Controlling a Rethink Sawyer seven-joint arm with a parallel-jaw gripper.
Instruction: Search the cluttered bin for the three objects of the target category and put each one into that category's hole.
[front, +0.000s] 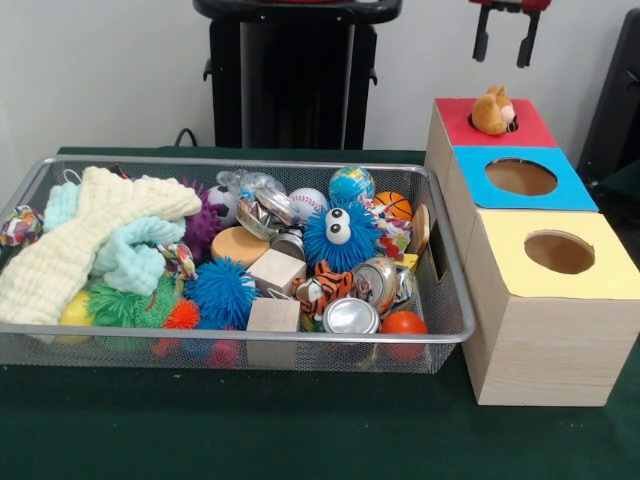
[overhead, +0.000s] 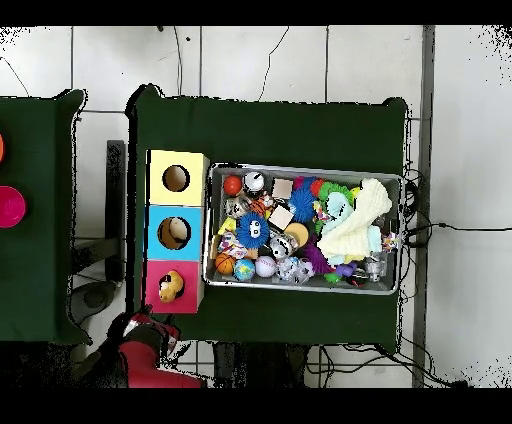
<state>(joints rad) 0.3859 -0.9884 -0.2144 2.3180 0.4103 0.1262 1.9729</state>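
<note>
The wire mesh bin (front: 455, 330) sits on the green table, full of toys; it also shows in the overhead view (overhead: 300, 168). A tan-orange soft toy (front: 493, 110) sits on the red top (front: 460, 118) of the far box, over its hole, of which only a dark sliver shows; it also shows in the overhead view (overhead: 170, 287). A tiger-striped toy (front: 325, 285) lies in the bin near its front right. I can make out a pale yellow knitted cloth. My gripper (front: 505, 45) hangs open and empty, high above the red box.
A blue-topped box (front: 575, 190) and a yellow-topped box (front: 600, 275) stand beside the bin, nearer than the red one. The bin holds a fuzzy blue ball with googly eyes (front: 338, 235), wooden cubes (front: 277, 270), cans (front: 350, 316), balls and knitted cloths (front: 90, 235).
</note>
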